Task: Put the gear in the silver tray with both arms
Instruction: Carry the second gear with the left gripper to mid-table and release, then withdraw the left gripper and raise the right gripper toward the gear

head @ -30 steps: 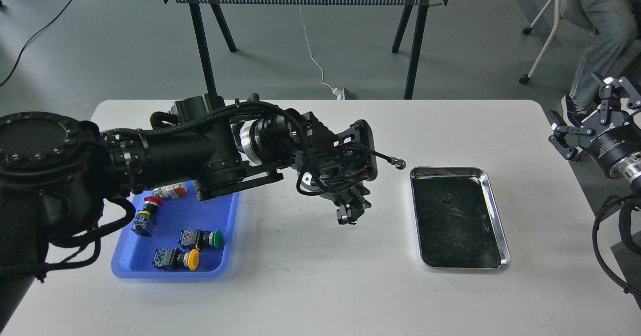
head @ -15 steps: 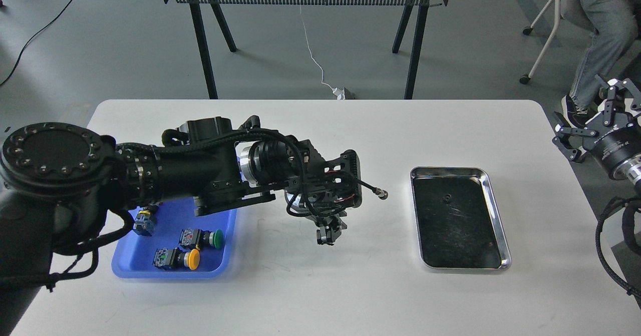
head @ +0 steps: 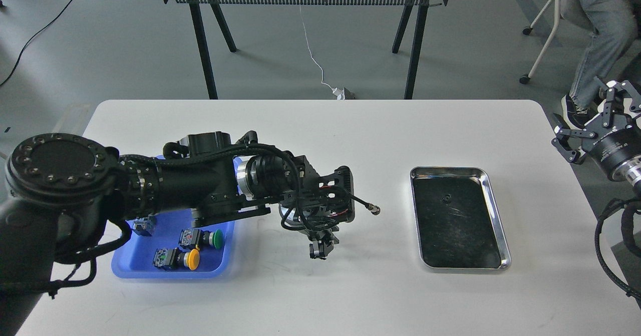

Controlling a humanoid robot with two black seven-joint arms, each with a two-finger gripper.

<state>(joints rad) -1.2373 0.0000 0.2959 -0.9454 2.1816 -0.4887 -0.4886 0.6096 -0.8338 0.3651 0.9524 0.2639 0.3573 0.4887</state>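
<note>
Left gripper (head: 319, 250) hangs over bare table (head: 320, 135) between blue tray (head: 131, 265) and silver tray (head: 502, 246); seen small and dark, fingers cannot be told apart. Right gripper (head: 596, 113) spread wide, off the table's right edge. Small dark piece (head: 444, 199), possibly a gear, lies in silver tray. Judged step: lowering left gripper to the table. Next: pick from blue tray. Silver tray's long axis runs near-to-far.

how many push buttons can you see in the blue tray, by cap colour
green cap: 1
yellow cap: 1
cap hidden: 1, a blue and yellow switch body half under the left arm
total: 3 visible in the blue tray; the arm covers the tray's far end, so more may sit there
</note>
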